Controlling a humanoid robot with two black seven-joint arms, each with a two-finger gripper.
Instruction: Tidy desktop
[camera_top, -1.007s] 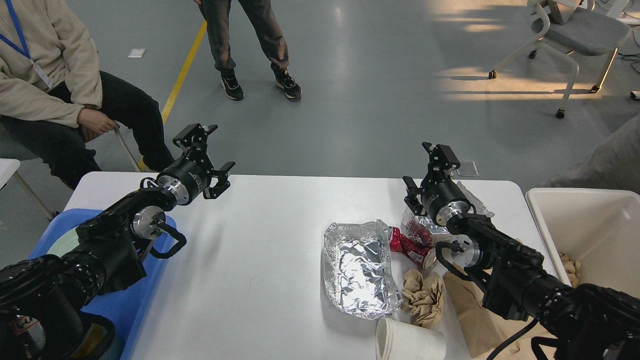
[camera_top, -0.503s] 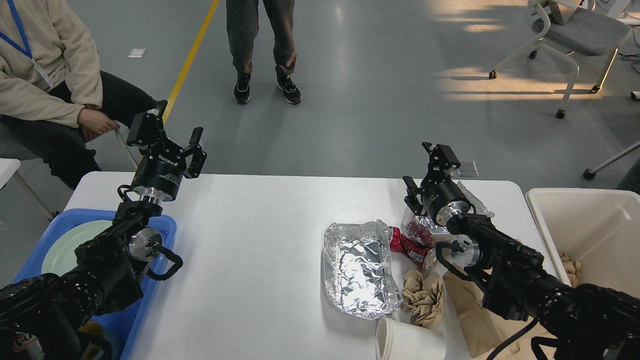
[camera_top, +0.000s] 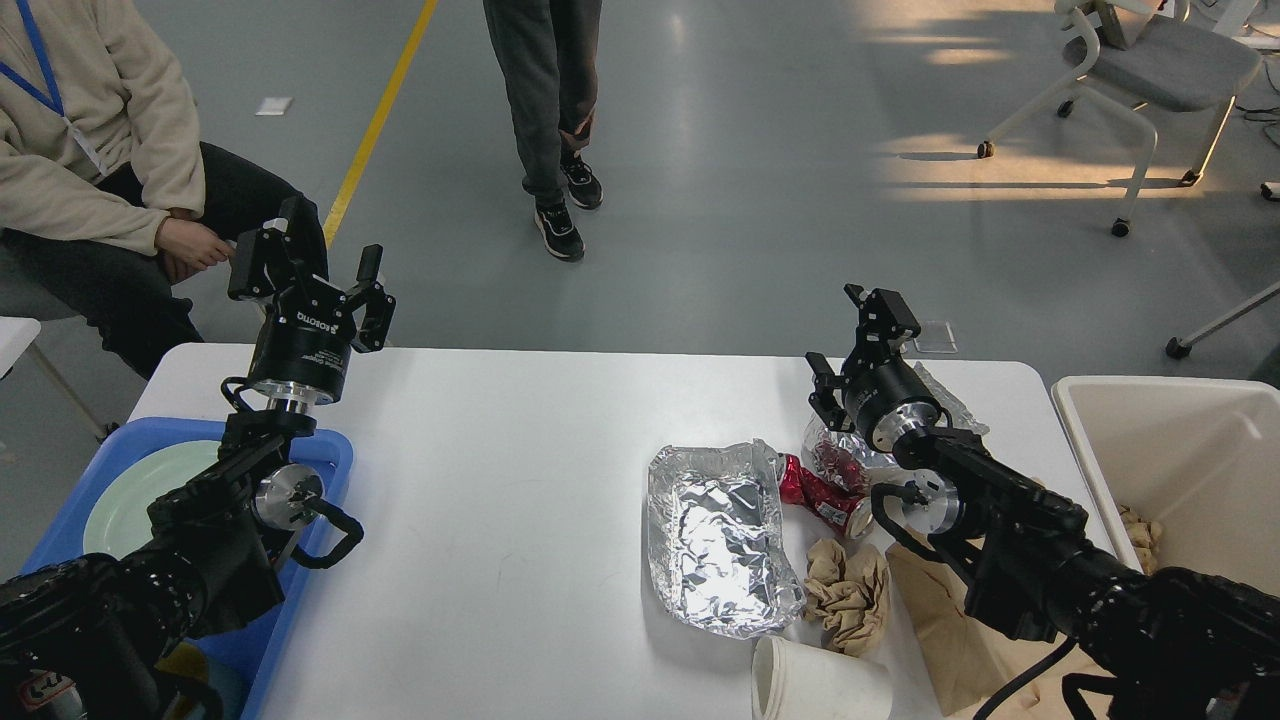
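The white desktop (camera_top: 520, 480) carries litter on its right half: a crumpled foil tray (camera_top: 718, 535), a red crushed wrapper (camera_top: 820, 497), crumpled brown paper (camera_top: 848, 590), a white paper cup (camera_top: 815, 685) on its side, a brown paper bag (camera_top: 950, 630) and clear plastic (camera_top: 945, 400). My left gripper (camera_top: 305, 265) is open and empty, raised above the table's far left corner. My right gripper (camera_top: 850, 335) is open and empty, raised above the clear plastic and red wrapper.
A blue tray (camera_top: 330, 450) with a pale green plate (camera_top: 130, 495) sits at the left edge. A cream bin (camera_top: 1180, 460) holding some brown paper stands at the right. A seated person (camera_top: 90, 150) is at far left; another person (camera_top: 550, 120) walks behind the table.
My left gripper has swung left and up, from above the table's far edge to above the far left corner. The right arm has not moved. The standing person has walked to the right.
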